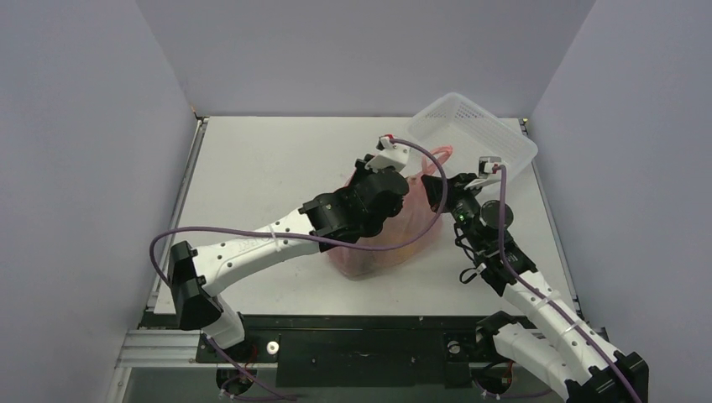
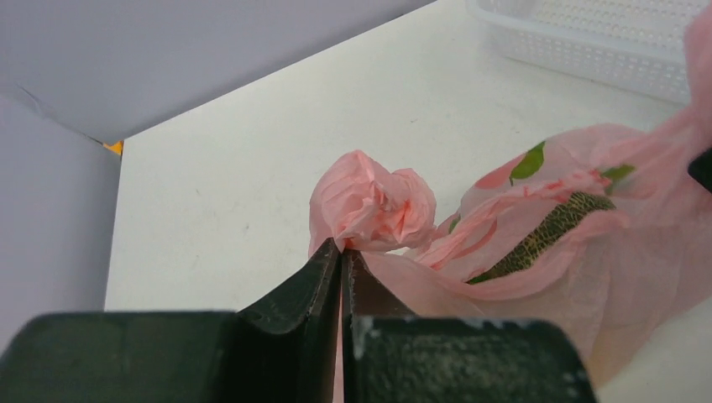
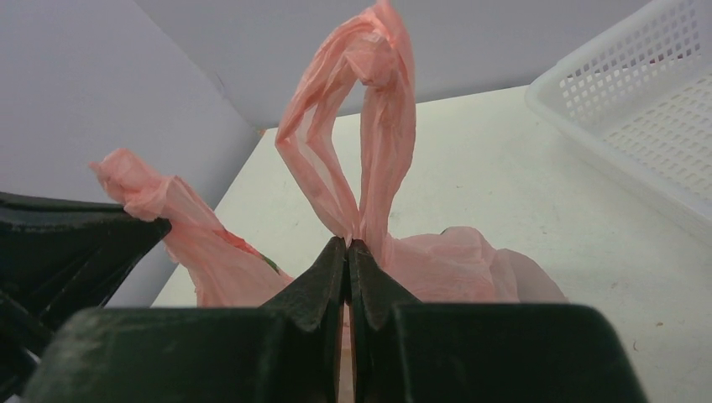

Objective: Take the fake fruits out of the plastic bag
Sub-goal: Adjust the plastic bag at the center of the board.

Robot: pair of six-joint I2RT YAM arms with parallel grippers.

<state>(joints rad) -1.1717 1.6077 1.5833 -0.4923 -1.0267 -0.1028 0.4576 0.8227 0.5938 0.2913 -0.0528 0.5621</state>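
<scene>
The pink plastic bag (image 1: 382, 248) lies mid-table with fruits inside. My left gripper (image 2: 344, 249) is shut on a bunched handle of the bag (image 2: 374, 206). My right gripper (image 3: 347, 243) is shut on the other handle loop (image 3: 361, 109), which stands up above the jaws. Through the bag's mouth in the left wrist view a netted grey-green melon (image 2: 546, 235) shows. A yellow-orange shape (image 1: 401, 247) shows faintly through the plastic in the top view. The other fruits are hidden. In the top view the left gripper (image 1: 409, 170) and right gripper (image 1: 447, 180) hold the bag between them.
A white perforated basket (image 1: 474, 134) stands at the back right, just beyond both grippers; it also shows in the left wrist view (image 2: 588, 50) and the right wrist view (image 3: 638, 109). Walls close in the table on the left, back and right.
</scene>
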